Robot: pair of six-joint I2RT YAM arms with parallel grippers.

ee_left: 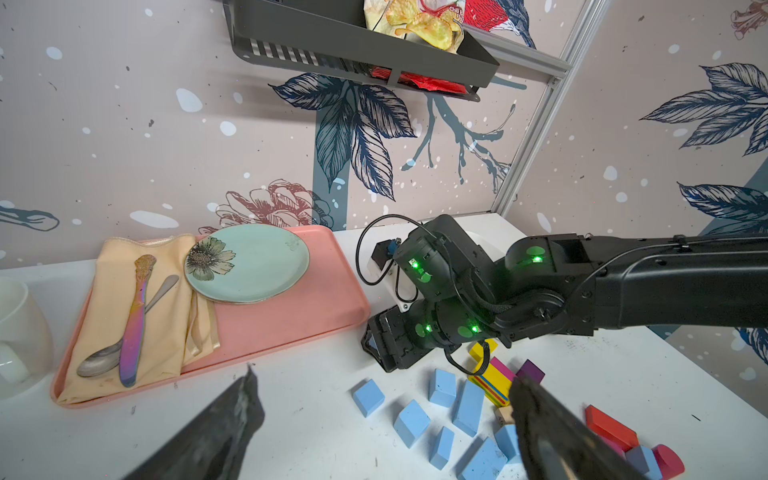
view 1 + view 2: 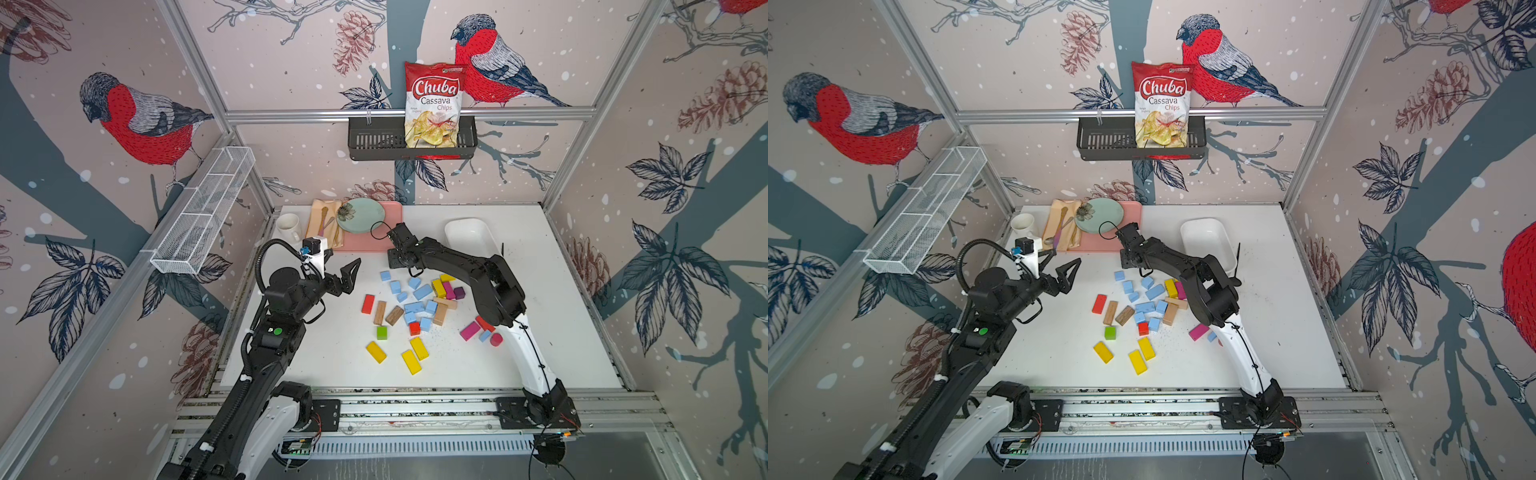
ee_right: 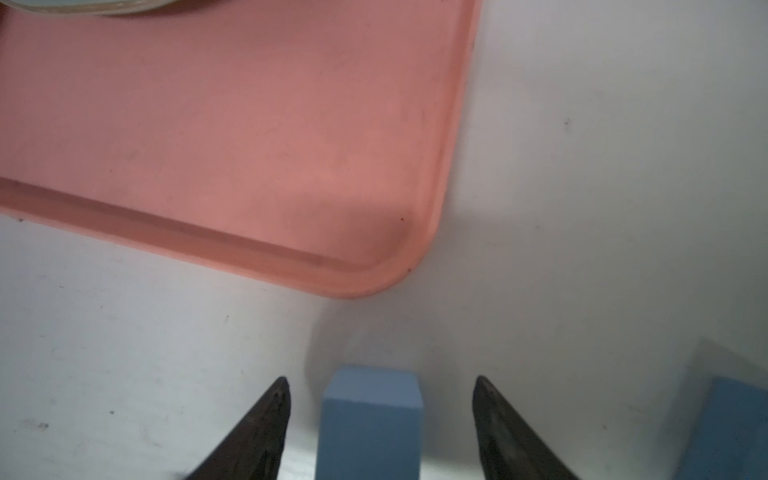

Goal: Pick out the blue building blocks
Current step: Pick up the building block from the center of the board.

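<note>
**Right pincer** (image 3: 381, 380): found low over the counter (image 3: 582, 187), fingers part-spread and holding nothing. 1 blue block (image 3: 370, 424) stood between the 2 fingers with a clear gap on either side. Neither finger touched it. The pink tray (image 3: 249, 145) lay just beyond the fingertips, its rounded corner near the block but apart from it. A 2nd blue block (image 3: 731, 428) sat outside 1 finger, well clear of the gap.

**Remaining blue building blocks** (image 2: 423, 291): loosely heaped on the counter back from the right fingertips, beside and beneath that arm. They were mixed with yellow, red, magenta and plain wooden pieces. In both top views the pincer's own body hid its fingertips, so which block lay in the gap could not be fixed. It was probably an outlying piece at the heap's edge.

**Left pincer** (image 2: 344, 259): spread wide, empty and raised above the counter, with the heap ahead of its fingertips and lower.

**Handling, as judged:** the block looked to be painted wood, light, rigid and not fragile, with a matte finish that should resist slipping. Its flat parallel sides suited the fingers. Hold should be taken squarely across the 2 opposite side faces, about mid-height, since a grip on an edge or corner could twist the piece out.
</note>
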